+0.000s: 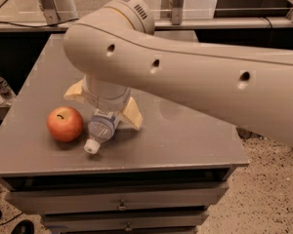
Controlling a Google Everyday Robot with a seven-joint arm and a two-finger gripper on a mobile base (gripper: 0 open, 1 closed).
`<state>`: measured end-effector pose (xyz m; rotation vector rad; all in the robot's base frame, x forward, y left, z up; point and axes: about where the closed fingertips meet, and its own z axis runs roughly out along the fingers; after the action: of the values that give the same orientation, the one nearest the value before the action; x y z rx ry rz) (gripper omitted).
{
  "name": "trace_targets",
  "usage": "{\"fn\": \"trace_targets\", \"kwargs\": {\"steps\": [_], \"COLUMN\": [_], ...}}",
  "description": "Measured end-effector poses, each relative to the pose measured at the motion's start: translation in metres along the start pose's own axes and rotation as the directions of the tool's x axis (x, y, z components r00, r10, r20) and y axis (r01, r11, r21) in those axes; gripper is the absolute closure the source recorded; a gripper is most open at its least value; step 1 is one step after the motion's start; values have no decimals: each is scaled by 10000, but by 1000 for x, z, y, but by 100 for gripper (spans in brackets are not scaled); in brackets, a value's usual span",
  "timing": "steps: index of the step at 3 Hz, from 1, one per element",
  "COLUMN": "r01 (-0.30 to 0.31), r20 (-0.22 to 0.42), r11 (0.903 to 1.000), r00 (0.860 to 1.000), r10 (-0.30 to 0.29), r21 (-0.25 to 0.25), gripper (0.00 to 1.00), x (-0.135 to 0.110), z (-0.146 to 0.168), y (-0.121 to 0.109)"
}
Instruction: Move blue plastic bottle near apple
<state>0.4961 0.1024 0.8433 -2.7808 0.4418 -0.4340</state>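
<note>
At the near left of the grey metal table (pixel 185 145) lies the clear blue plastic bottle (pixel 100 130), on its side, white cap toward us, just right of the round red-orange apple (pixel 64 124). Behind, the cream two-finger gripper (pixel 103 110) straddles it, fingers (pixel 132 115) spread wide and holding nothing; I judge the bottle is placed.

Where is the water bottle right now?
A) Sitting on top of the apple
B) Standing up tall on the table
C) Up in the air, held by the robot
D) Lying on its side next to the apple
D: the blue plastic bottle lies on its side on the table, white cap toward the front edge, just right of the apple. The gripper sits over its back end, open, with a finger on each side.
</note>
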Motion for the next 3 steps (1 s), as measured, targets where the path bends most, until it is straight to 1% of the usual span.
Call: {"fn": "trace_targets", "kwargs": {"steps": [1, 2, 3], "r01": [259, 723, 798], "r20": [-668, -1799, -2012], "r11": [9996, 9971, 9965], "r00": [9974, 9814, 9768], "r10": [-263, -672, -733], "r21": [-58, 221, 246], "gripper": [0, 0, 0], "x": [7, 13, 15], "z": [-14, -47, -54], "y": [-8, -22, -23]}}
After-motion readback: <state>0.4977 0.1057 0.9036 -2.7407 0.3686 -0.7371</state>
